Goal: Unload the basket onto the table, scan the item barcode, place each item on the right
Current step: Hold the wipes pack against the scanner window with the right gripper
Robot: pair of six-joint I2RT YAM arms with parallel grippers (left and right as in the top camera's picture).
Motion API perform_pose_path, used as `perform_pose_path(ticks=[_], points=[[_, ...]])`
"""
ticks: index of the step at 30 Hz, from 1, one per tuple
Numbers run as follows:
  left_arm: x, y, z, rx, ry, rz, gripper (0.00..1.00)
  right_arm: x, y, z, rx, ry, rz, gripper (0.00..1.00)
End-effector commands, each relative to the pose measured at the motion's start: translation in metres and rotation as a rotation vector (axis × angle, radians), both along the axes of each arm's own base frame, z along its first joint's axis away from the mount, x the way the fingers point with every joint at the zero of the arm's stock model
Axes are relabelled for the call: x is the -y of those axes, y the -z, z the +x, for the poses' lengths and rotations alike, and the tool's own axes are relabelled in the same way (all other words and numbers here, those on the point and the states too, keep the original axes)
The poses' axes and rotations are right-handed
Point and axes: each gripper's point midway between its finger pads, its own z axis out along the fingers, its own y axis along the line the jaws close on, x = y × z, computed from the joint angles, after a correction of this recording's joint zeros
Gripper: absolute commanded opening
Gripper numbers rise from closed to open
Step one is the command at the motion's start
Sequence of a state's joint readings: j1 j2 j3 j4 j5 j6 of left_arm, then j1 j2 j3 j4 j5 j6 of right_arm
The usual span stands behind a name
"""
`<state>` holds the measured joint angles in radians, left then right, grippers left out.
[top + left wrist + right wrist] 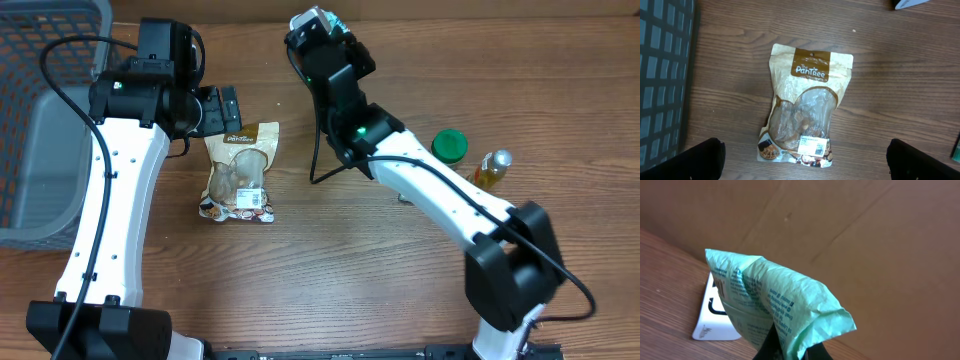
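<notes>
My right gripper (322, 28) is shut on a crumpled light-green packet (775, 305) with small print, and its dark fingers (767, 347) pinch the packet's lower edge. It holds the packet up at the table's far edge, just in front of a white scanner block (710, 317). A tan snack pouch (240, 172) with a clear window lies flat on the wood. It carries a white barcode label (813, 146) near its bottom. My left gripper (810, 167) hovers over the pouch (807, 105), open wide, with nothing between its fingers (705, 160).
A grey mesh basket (40, 120) fills the left side. A green-capped jar (449, 146) and a small yellow bottle (491, 168) stand at the right. A black cable (318, 150) hangs from the right arm. A brown cardboard wall (865, 240) backs the table.
</notes>
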<state>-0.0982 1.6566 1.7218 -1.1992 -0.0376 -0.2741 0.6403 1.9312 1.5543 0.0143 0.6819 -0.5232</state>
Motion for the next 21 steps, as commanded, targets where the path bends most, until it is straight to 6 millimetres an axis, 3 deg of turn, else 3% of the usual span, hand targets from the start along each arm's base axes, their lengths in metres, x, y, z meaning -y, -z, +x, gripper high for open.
perform_pose_path(ticks=[1, 5, 12, 18, 21], points=[[0.002, 0.003, 0.001, -0.007, 0.013, 0.0, 1.0, 0.002, 0.007, 0.013, 0.028, 0.029, -0.046, 0.04], [0.002, 0.003, 0.001, -0.007, 0.013, 0.0, 1.0, 0.005, 0.035, 0.034, 0.045, 0.047, -0.046, 0.04], [0.002, 0.003, 0.001, -0.007, 0.013, 0.0, 1.0, 0.006, 0.062, 0.06, 0.07, -0.032, -0.155, 0.04], [0.002, 0.003, 0.001, -0.007, 0.013, 0.0, 1.0, 0.017, 0.059, 0.08, 0.17, -0.039, -0.127, 0.04], [0.002, 0.003, 0.001, -0.007, 0.013, 0.0, 1.0, 0.013, 0.07, 0.085, 0.161, -0.084, -0.124, 0.04]])
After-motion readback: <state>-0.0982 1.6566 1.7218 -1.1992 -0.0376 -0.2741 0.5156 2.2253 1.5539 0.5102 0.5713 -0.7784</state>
